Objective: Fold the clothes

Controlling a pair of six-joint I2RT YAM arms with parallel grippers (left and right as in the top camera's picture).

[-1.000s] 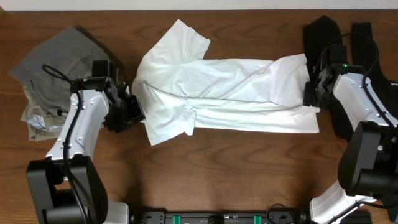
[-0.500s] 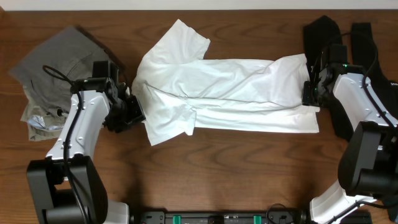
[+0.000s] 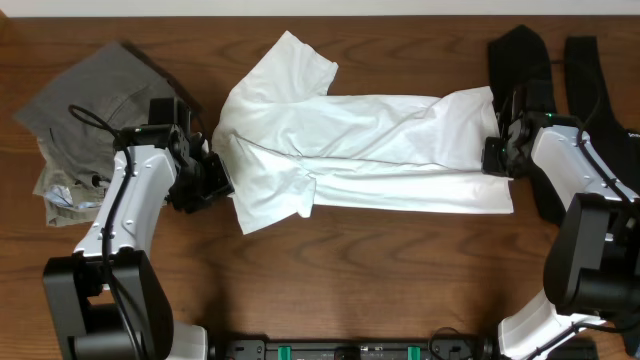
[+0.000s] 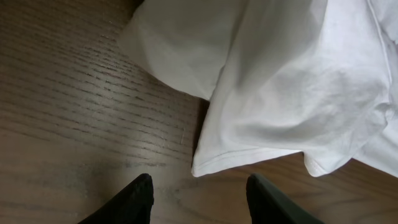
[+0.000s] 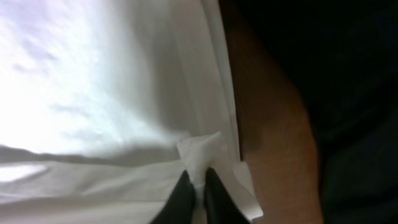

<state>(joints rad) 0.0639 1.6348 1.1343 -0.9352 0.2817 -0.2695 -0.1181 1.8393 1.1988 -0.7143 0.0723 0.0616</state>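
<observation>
Here's the large white short-sleeved T-shirt (image 3: 370,140), soft cloth stretched lengthwise across the middle of the dark brown wooden table (image 3: 380,280); collar end to the left, hem to the right; one sleeve (image 3: 300,60) juts toward the far edge, the other lies folded toward the near edge. Over at the hem, the right gripper (image 3: 497,158) sits on the shirt's right edge; from the right wrist view (image 5: 198,180) its black fingers (image 5: 183,193) are pressed tight together with a small fold of white cloth nipped between the tips; that's a firm pinch on the T-shirt. On the other side, the left gripper (image 3: 208,178) waits just beside the shirt's left edge; its dark fingertips (image 4: 138,196) stand about half spread, only bare wood between them, the shirt's stitched edge just ahead and not touched. A crumpled grey garment (image 3: 95,95) lies at the far left corner, a paler khaki piece (image 3: 65,190) poking out at its near side; a long black garment (image 3: 520,50) lies at the far right, partly behind the right arm.
</observation>
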